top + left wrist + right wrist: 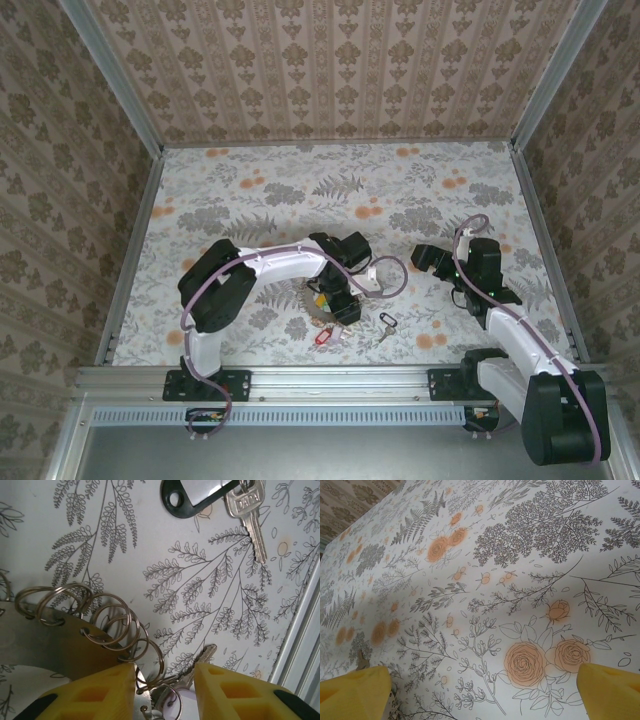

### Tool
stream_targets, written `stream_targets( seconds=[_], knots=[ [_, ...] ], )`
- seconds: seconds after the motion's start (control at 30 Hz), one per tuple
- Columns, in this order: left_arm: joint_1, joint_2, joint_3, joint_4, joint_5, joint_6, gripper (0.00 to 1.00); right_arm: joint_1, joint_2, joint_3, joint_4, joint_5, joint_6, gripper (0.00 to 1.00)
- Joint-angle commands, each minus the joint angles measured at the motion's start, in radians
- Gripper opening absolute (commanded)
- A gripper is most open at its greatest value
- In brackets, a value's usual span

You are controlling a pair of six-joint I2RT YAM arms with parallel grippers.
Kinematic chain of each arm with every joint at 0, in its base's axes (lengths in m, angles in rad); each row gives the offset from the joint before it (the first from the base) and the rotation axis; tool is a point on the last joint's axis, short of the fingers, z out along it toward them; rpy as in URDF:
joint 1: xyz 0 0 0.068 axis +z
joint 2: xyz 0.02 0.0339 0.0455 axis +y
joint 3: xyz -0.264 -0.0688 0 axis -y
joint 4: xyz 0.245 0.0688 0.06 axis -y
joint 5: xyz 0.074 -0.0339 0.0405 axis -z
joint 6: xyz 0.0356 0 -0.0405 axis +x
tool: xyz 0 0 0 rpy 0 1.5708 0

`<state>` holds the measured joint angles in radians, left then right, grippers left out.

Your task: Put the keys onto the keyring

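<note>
Straddling keyring (60, 640) loops, left gripper (165, 675) parted, black-tagged key (246, 504) beyond, right gripper (482, 680) spread empty

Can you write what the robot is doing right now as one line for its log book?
left gripper: jaws apart at keyring edge | right gripper: jaws wide, above tablecloth | black-tag key: lying apart from keyring

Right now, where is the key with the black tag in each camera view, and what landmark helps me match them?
Top external: the black-tagged key lies low centre on the tablecloth, just right of the red-tagged key.
Left wrist: top right, its black tag left of the silver blade.
Right wrist: aimed at orange roses on the cloth.
Shared landmark: the keyring, left of the key in top and left wrist views.
</note>
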<state>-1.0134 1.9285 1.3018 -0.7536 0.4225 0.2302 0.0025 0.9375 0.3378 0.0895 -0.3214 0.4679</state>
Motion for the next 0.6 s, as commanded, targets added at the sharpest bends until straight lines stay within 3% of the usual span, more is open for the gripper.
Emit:
stream_targets(
  seconds=[0.0, 0.17, 0.37, 0.57],
  knots=[
    [-0.001, -0.011, -0.013, -0.007, -0.034, 0.041, 0.38, -0.007, -0.025, -0.010, -0.017, -0.008, 0.003, 0.97],
    [-0.010, -0.021, -0.028, -0.017, -0.054, 0.051, 0.37, -0.007, 0.000, -0.011, 0.006, -0.013, 0.009, 0.97],
    [-0.011, -0.033, -0.027, -0.012, 0.029, 0.042, 0.35, -0.007, 0.006, -0.006, 0.004, -0.010, -0.002, 0.97],
    [-0.021, -0.002, -0.001, -0.026, -0.023, 0.057, 0.32, -0.007, -0.004, -0.002, -0.008, -0.009, -0.008, 0.97]
  ],
)
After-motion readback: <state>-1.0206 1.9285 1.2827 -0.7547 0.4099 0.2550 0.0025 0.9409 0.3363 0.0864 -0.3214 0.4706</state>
